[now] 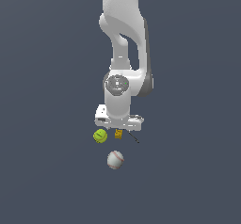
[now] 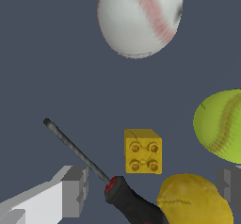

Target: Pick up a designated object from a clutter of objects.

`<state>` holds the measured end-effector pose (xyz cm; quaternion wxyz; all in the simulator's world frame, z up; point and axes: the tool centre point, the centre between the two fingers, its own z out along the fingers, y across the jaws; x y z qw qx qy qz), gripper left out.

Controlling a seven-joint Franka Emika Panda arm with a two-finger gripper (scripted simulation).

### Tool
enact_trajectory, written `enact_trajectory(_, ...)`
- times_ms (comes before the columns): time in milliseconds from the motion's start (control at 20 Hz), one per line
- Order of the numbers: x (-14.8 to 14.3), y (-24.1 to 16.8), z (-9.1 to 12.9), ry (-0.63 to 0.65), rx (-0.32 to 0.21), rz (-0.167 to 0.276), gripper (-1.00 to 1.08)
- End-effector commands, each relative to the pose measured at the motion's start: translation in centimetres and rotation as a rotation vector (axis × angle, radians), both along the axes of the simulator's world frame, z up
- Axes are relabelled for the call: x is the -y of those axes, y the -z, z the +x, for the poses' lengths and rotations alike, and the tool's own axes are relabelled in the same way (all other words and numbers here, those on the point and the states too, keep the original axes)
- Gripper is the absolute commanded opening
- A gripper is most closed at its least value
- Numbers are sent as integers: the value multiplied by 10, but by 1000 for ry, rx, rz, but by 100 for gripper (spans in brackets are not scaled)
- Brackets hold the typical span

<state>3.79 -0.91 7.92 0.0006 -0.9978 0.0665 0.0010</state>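
The tiny yellow-orange studded brick (image 2: 142, 151) lies on the dark floor between my two grey fingers (image 2: 70, 192), closer to the far finger. My gripper (image 2: 150, 188) is open and holds nothing. In the exterior view the gripper (image 1: 119, 127) hangs low, right above the brick (image 1: 118, 134). Around the brick lie the green tennis ball (image 2: 221, 124), the white baseball (image 2: 140, 18), a yellow fruit (image 2: 193, 200) and the thin black-red tool (image 2: 80, 156). The red-yellow fruit and the orange grid piece are out of view.
In the exterior view the green ball (image 1: 100, 135) sits to the brick's left, the thin tool (image 1: 133, 137) to its right and the baseball (image 1: 115, 159) nearer the camera. The yellow fruit and the tool handle (image 2: 129, 202) lie close to the brick.
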Motion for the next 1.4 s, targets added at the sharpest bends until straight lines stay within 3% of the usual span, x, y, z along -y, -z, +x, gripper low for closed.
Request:
enact_trajectory(0,1,6,0,3,2,-1,100)
enact_trajectory(1050,1,57,-1,3,2,-1,100)
enact_trajectory(1100,1,57,-1,3,2,-1,-100)
enact_trajectory(1350,1,57,-1,3,2,-1,-100)
